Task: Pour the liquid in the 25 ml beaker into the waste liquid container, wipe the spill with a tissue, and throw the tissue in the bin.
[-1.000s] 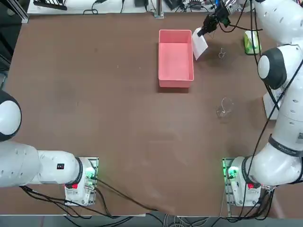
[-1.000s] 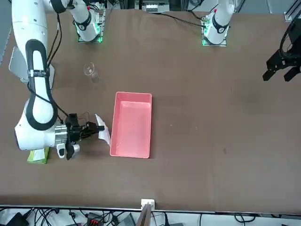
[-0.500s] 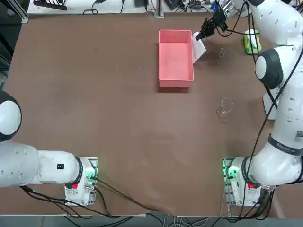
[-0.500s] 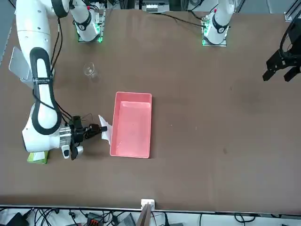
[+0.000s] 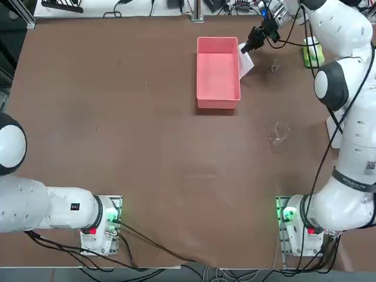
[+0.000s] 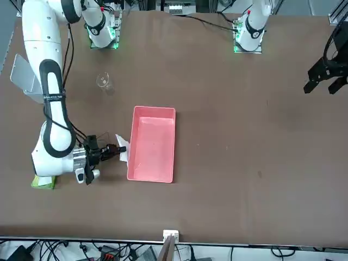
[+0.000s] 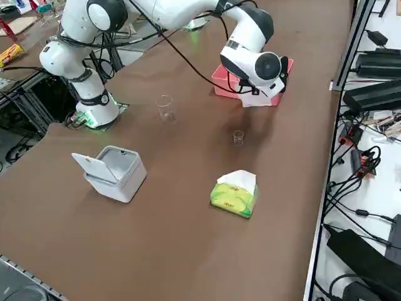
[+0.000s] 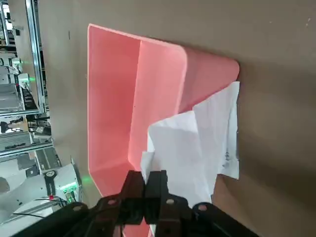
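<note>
The brown table (image 5: 147,164) spreads beneath everything, and the right arm (image 5: 352,197) reaches over it towards the far side in the top view. The pink tray (image 5: 218,70) sits on the table, its open top facing up. The white bin (image 7: 119,179) stands well apart from the tray, its lid (image 7: 94,167) swung open. The right gripper (image 8: 150,178), just beside the tray, is clenched on the tissue (image 8: 187,143), its fingers pinching the edge of the white sheet. The tissue spreads alongside the tray's outer wall. The yellow-green tissue pack (image 7: 233,198) rests apart, white paper poking from its top. The larger glass beaker (image 7: 165,108) stands upright nearer the arm's base. The 25 ml beaker (image 7: 238,137) stands upright between the pack and the tray; whether it contains liquid is hard to tell.
</note>
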Available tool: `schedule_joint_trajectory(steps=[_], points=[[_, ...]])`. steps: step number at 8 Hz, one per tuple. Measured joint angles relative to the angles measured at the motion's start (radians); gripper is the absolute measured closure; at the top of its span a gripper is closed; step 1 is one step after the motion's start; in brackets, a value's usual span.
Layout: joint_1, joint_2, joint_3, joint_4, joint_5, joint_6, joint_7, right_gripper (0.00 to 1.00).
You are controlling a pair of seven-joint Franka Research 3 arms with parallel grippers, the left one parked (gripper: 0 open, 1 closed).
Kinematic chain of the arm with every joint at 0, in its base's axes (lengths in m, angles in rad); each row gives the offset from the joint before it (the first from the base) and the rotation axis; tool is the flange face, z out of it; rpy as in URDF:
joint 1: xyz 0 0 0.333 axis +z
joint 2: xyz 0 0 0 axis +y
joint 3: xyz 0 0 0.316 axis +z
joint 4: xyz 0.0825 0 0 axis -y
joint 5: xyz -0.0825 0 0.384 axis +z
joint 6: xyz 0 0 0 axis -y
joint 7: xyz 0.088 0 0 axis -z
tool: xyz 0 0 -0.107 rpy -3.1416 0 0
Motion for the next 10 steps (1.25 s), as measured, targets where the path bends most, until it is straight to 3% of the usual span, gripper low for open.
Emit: schedule_joint_trajectory(steps=[10], points=[[0.004,0.039,0.000,0.000,0.000,0.039,-0.034,0.97]])
